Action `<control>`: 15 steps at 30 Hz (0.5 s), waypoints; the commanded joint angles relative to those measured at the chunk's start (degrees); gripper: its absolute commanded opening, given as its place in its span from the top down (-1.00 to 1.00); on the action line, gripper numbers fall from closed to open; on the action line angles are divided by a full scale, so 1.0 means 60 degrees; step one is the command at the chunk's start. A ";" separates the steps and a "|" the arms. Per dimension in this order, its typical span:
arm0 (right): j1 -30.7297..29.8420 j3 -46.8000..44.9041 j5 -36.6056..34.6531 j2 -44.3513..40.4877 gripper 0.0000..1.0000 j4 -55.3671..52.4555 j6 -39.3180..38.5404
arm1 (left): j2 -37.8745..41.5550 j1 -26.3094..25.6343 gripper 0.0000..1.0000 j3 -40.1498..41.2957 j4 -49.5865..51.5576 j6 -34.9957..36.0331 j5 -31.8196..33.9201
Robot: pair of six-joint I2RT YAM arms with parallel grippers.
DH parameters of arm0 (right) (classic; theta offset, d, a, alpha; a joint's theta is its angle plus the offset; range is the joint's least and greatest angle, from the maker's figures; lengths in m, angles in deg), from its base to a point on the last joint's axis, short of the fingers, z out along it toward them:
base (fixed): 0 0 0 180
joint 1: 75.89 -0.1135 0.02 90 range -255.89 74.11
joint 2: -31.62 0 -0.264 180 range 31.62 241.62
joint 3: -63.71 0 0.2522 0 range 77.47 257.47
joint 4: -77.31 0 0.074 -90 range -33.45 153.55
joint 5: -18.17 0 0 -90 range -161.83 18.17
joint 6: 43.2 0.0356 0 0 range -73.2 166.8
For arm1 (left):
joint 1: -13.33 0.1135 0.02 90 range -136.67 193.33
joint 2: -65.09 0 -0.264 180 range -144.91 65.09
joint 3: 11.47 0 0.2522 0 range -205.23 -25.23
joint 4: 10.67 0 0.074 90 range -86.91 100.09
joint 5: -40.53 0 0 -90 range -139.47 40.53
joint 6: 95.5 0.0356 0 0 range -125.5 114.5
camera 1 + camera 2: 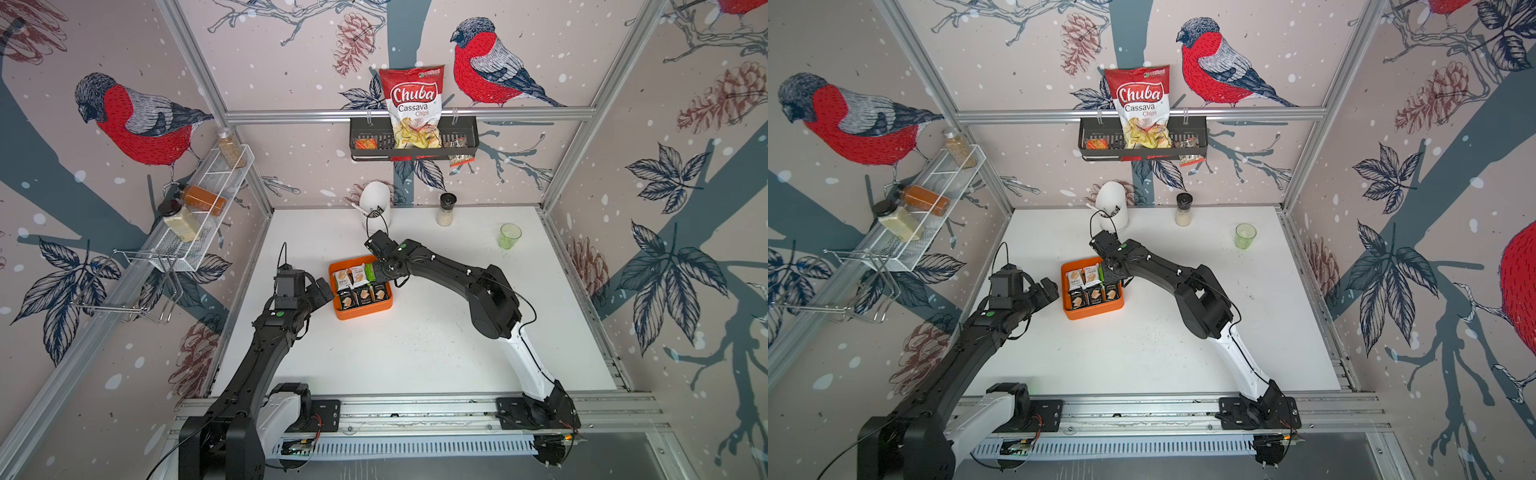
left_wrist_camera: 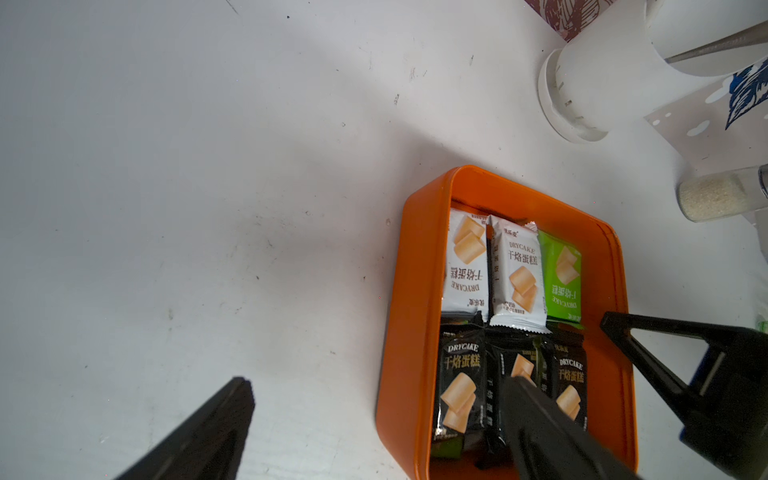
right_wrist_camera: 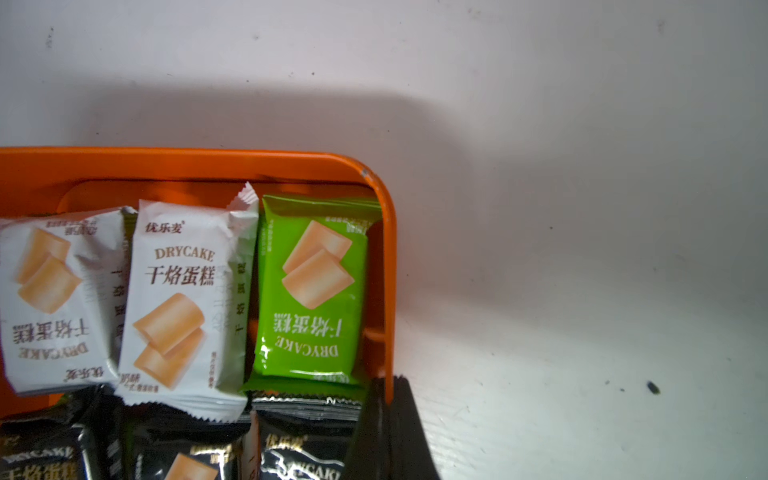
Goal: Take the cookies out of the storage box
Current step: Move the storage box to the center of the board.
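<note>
Cookies (image 2: 517, 274) lie long-axis near-to-far in the box (image 2: 415, 291) left of the middle of the worktop (image 1: 436, 353), the black near row just beneath the wide left claw (image 2: 380, 382) straddling its left wall, while the right claw (image 3: 388, 386) seems shut on its right wall.
</note>
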 commanded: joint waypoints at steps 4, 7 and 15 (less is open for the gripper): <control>0.0060 -0.1197 -0.0808 -0.1315 1.00 -0.0119 0.0044 | -0.0270 -0.0186 -0.95 -0.0057 -0.0077 0.0104 -0.0587; 0.0085 -0.2515 -0.0850 -0.2278 1.00 0.0271 0.0083 | -0.0398 -0.0201 -0.95 -0.0067 -0.0140 0.0032 -0.0957; 0.0145 -0.6460 -0.0539 -0.5165 1.00 0.1399 0.0446 | -0.0301 -0.0685 -0.94 -0.0179 -0.0056 -0.0426 -0.1517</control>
